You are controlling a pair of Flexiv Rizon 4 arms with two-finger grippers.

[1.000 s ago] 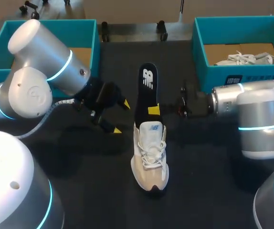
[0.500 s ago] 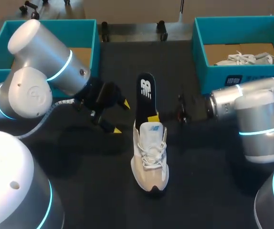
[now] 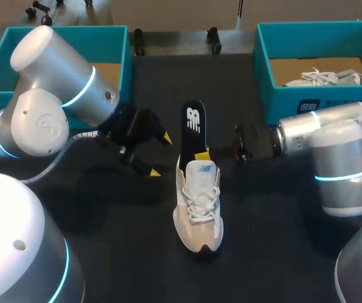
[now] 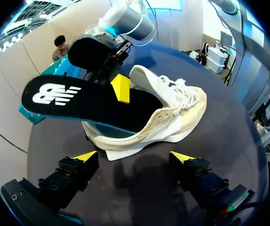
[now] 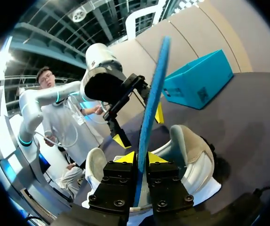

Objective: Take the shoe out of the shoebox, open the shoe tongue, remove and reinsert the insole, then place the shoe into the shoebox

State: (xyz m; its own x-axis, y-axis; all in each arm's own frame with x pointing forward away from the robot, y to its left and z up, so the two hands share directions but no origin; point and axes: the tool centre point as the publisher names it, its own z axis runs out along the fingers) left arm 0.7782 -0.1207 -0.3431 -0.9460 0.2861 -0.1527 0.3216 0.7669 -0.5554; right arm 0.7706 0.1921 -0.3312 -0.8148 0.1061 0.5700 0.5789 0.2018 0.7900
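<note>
shoe point(image 3: 198, 202): cream mesh, white laces, rounded toe; stands on its sole on the dark matte table point(image 3: 263, 252). thin flat insole point(image 3: 193, 126), black over blue, jutting from the heel opening, nipped edge-on between the narrow fingers of the right gripper point(image 5: 141, 157). left gripper point(image 4: 134, 156) spread wide just beside the shoe.

Black insole point(image 3: 194, 124), cream shoe point(image 3: 198, 205)

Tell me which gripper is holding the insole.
The right gripper: it pinches the insole sticking out of the shoe. The left gripper is open, empty.
</note>
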